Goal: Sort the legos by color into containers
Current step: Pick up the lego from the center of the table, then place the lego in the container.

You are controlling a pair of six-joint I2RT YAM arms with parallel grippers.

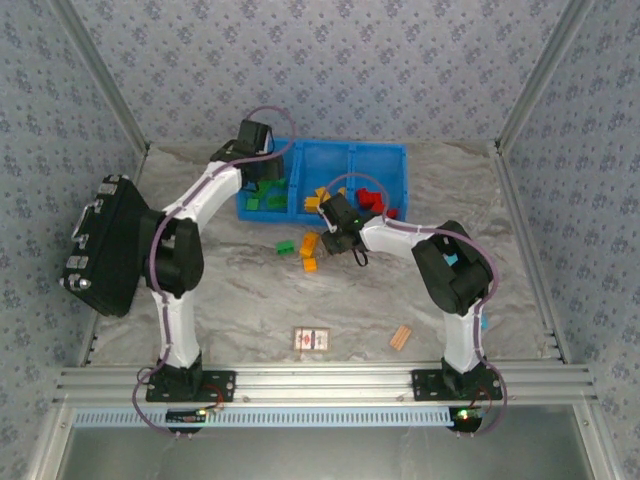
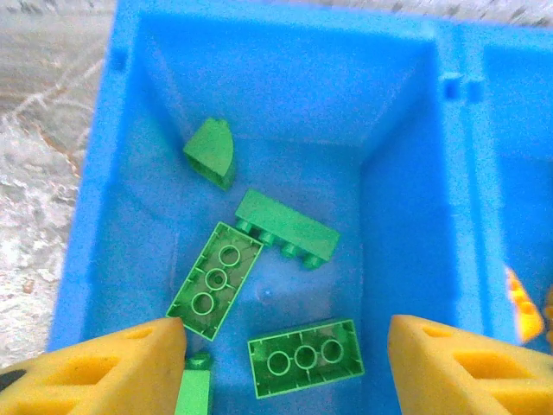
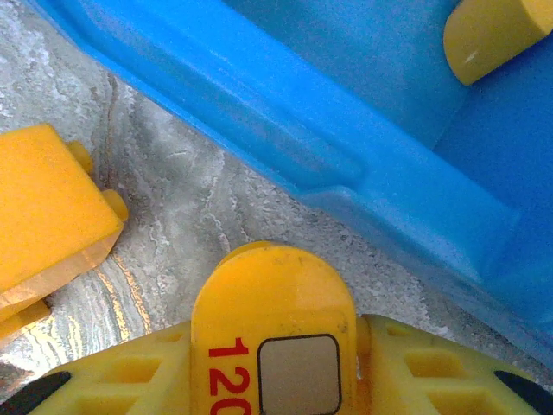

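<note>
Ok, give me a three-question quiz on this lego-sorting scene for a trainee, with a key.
1. True or false: the left gripper is clamped on a green brick.
2. What colour is the brick held in the right gripper? A red, B orange-yellow, C green.
3. In the top view, which bin of the blue tray holds the red bricks: left, middle or right?
Key: 1 false, its fingers are open above the green bricks lying in the bin. 2 B. 3 right.
</note>
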